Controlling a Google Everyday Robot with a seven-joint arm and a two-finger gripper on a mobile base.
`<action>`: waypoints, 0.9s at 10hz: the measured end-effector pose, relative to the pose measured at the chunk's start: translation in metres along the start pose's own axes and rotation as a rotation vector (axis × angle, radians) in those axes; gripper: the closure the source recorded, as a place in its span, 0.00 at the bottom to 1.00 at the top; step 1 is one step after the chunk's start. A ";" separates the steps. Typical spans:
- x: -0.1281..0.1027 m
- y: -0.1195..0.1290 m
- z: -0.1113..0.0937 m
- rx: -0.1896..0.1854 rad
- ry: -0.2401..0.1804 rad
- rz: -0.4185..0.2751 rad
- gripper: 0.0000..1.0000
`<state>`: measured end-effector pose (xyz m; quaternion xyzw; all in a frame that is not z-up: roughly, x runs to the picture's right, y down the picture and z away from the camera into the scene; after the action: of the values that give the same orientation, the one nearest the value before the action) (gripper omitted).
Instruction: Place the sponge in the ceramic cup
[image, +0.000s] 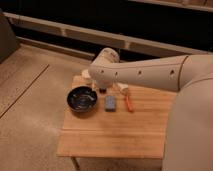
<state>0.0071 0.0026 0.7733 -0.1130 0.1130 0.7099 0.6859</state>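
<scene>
The blue-grey sponge (110, 103) lies flat on the wooden table (115, 135), between the dark bowl (82, 98) and an orange-handled tool (129, 103). A pale rounded shape at the table's back left corner looks like the ceramic cup (86, 75), half hidden by my arm. My gripper (102, 85) is at the arm's left end, over the back of the table, just behind the sponge and right of the cup. The forearm covers most of it. Nothing shows in its grasp.
My cream forearm (150, 72) crosses the back of the table from the right. A small dark bit (103, 90) shows under the wrist, behind the sponge. Speckled floor lies left of the table, and a dark wall with rails runs behind it.
</scene>
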 end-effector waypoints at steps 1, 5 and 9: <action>0.002 -0.008 0.009 0.011 0.006 0.018 0.35; 0.003 -0.017 0.023 -0.015 0.021 0.077 0.35; 0.004 -0.027 0.032 0.022 0.036 0.081 0.35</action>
<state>0.0342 0.0176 0.8023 -0.1136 0.1377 0.7336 0.6557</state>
